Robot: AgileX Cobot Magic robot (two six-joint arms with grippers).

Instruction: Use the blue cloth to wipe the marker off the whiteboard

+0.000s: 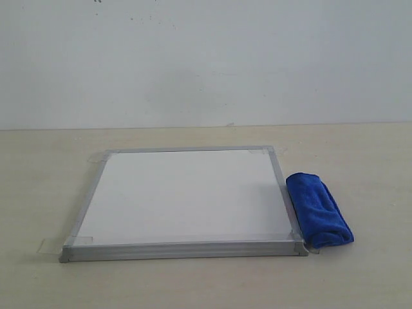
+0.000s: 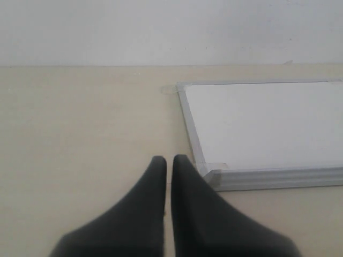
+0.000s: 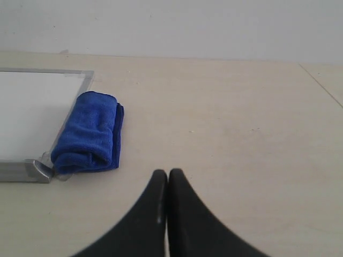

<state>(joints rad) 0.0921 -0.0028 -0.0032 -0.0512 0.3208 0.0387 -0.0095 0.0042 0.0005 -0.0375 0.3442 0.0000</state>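
Observation:
The whiteboard (image 1: 187,196) lies flat on the table, a rectangular white panel in a silver-grey frame. Its surface looks plain white in every view, and no marker shows on it. The blue cloth (image 1: 318,209) sits rolled up against the board's right edge. Neither gripper appears in the exterior view. In the left wrist view my left gripper (image 2: 169,160) is shut and empty above bare table, close to a near corner of the whiteboard (image 2: 268,123). My right gripper (image 3: 168,174) is shut and empty, a short way from the blue cloth (image 3: 88,134) and the whiteboard (image 3: 27,112).
Clear tape tabs (image 1: 48,246) hold the board's corners to the beige table (image 1: 360,154). A pale wall (image 1: 206,58) rises behind the table. A seam in the tabletop (image 3: 321,80) runs off to one side in the right wrist view.

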